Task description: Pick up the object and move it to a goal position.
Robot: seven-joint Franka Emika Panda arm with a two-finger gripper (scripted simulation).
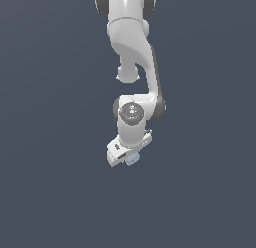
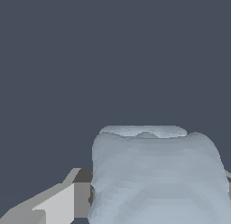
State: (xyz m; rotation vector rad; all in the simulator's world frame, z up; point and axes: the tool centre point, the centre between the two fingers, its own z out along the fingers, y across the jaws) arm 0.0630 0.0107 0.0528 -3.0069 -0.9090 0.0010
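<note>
The gripper (image 1: 128,158) fingers (image 2: 58,203) appear closed on the object (image 1: 132,160). Transport step; next, carry it to the goal, unseen here.

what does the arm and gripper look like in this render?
Arm: glossy white rounded shells, dark grey bands at the joints, a round grey cap with a small red dot at the wrist. Gripper: white and boxy; one pale grey finger shows. No cables visible.

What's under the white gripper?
A small pale blue object peeks out beneath the gripper. In the wrist view it looms large, with a grey finger beside it. The gripper covers most of it in the exterior view, so the grip itself is hidden.
</note>
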